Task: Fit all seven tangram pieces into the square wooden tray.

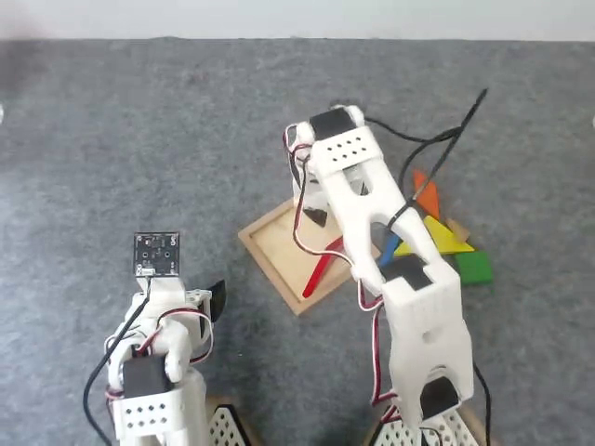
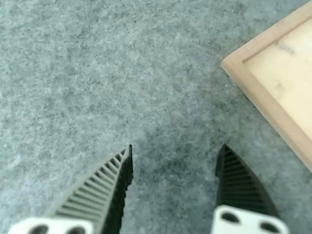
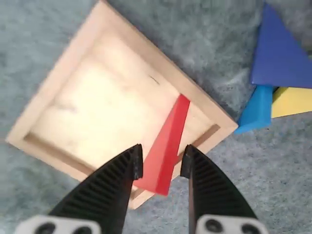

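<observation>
The square wooden tray (image 1: 270, 243) lies mid-table, turned diamond-wise. A red triangle (image 1: 322, 269) leans inside it with one end resting over the tray's rim (image 3: 204, 105). My right gripper (image 3: 161, 158) hovers above the red triangle (image 3: 165, 146), open by a narrow gap, its fingers flanking the piece without clearly touching it. The right arm (image 1: 372, 204) stretches over the tray. Orange (image 1: 426, 193), yellow (image 1: 435, 237), blue (image 1: 389, 249) and green (image 1: 474, 269) pieces lie beside the tray. My left gripper (image 2: 173, 161) is open over bare carpet near a tray corner (image 2: 234, 63).
Grey carpet (image 1: 139, 139) covers the table. In the right wrist view a dark blue triangle (image 3: 282, 53), a light blue piece (image 3: 256, 109) and a yellow piece (image 3: 292, 100) sit just outside the tray. The left arm (image 1: 158, 353) stays at the front left.
</observation>
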